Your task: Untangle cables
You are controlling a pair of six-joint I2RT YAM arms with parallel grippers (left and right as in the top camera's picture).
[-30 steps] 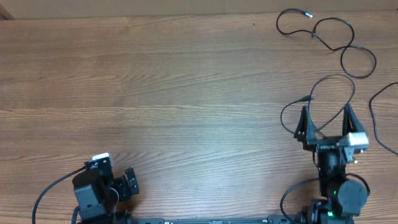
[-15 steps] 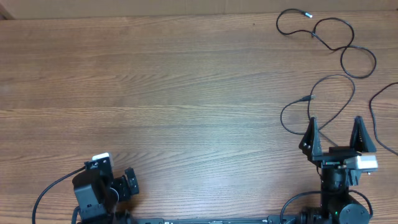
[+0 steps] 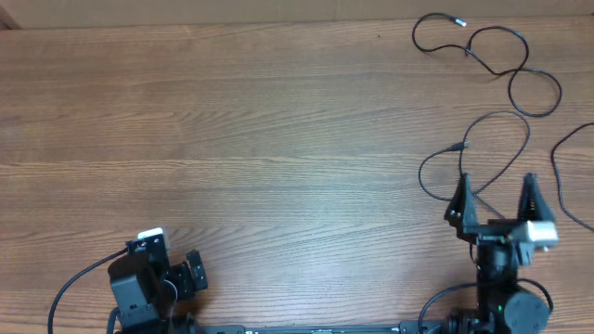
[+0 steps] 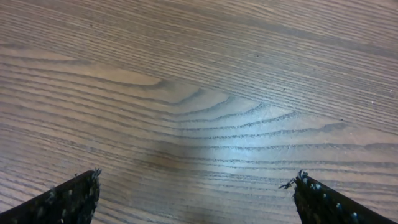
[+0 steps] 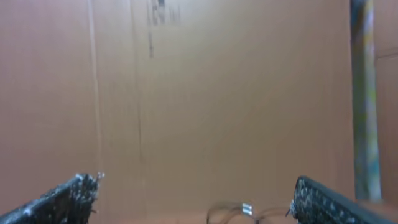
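Note:
Thin black cables lie as loose loops at the table's far right. One cable [image 3: 489, 48] with a silvery plug [image 3: 456, 19] curls at the back right. Another cable [image 3: 509, 158] with a plug [image 3: 458, 147] loops in front of it and lies on the table, well below the fingers of my right gripper [image 3: 494, 192], which is open and empty. A third cable [image 3: 562, 176] runs off the right edge. In the right wrist view a faint cable with a silvery plug [image 5: 246, 210] shows low down. My left gripper [image 4: 196, 193] is open and empty over bare wood at the front left.
The wooden table [image 3: 260, 139] spans the overhead view. A brown cardboard wall [image 5: 217, 93] fills the right wrist view. The left arm base [image 3: 139, 278] sits at the front left edge.
My right gripper has drawn back toward the front edge, away from the cable loop, then shifted slightly. The cables and the left arm have not moved.

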